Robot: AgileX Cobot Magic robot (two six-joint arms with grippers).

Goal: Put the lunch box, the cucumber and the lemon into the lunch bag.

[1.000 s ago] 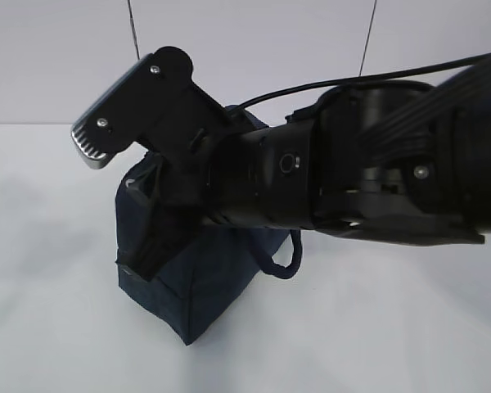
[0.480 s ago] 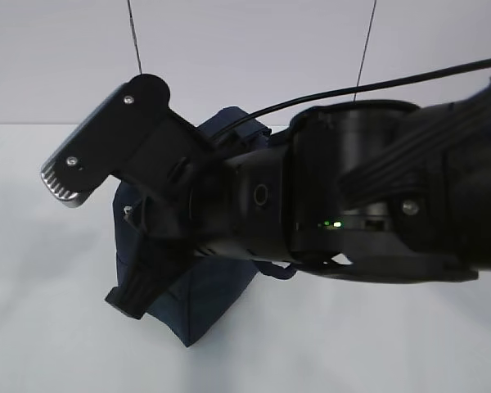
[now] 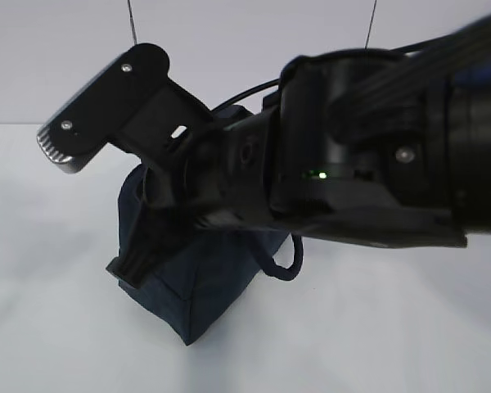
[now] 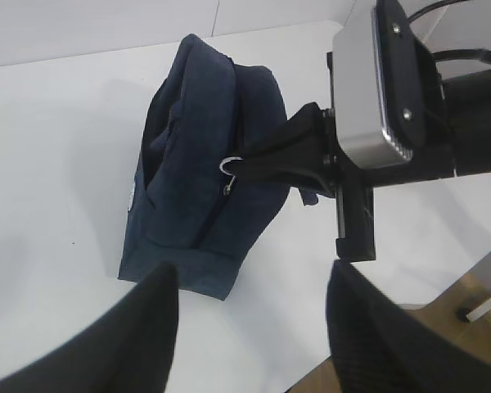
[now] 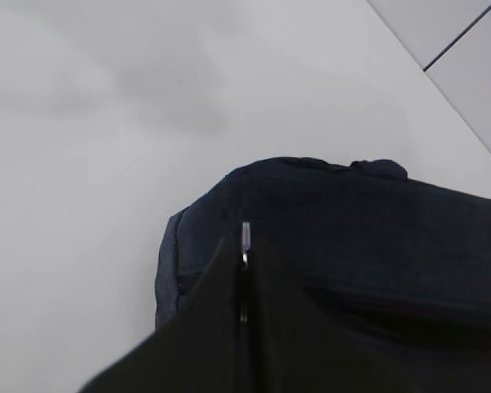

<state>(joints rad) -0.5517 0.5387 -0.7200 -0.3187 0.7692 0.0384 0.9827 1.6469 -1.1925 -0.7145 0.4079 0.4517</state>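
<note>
The dark navy lunch bag point(image 3: 204, 299) stands on the white table, also seen in the left wrist view point(image 4: 188, 139) and the right wrist view point(image 5: 352, 221). My right gripper point(image 4: 247, 168) is shut on the bag's silver zipper ring pull point(image 4: 228, 166). In the right wrist view the pull point(image 5: 245, 232) sticks out between the closed fingertips of the right gripper point(image 5: 245, 250). In the exterior view the right gripper point(image 3: 124, 266) sits at the bag's left end. My left gripper point(image 4: 250, 274) hangs open and empty above the table near the bag. The lunch box, cucumber and lemon are out of view.
The right arm point(image 3: 352, 180) fills much of the exterior view and hides the bag's top. Its silver wrist camera point(image 3: 61, 143) juts up to the left. The table edge point(image 4: 442, 286) runs at the lower right of the left wrist view.
My right arm has shifted and turned closer to the exterior camera. Its gripper dipped at the bag's left end and came back up, still on the pull. The bag stays in place.
</note>
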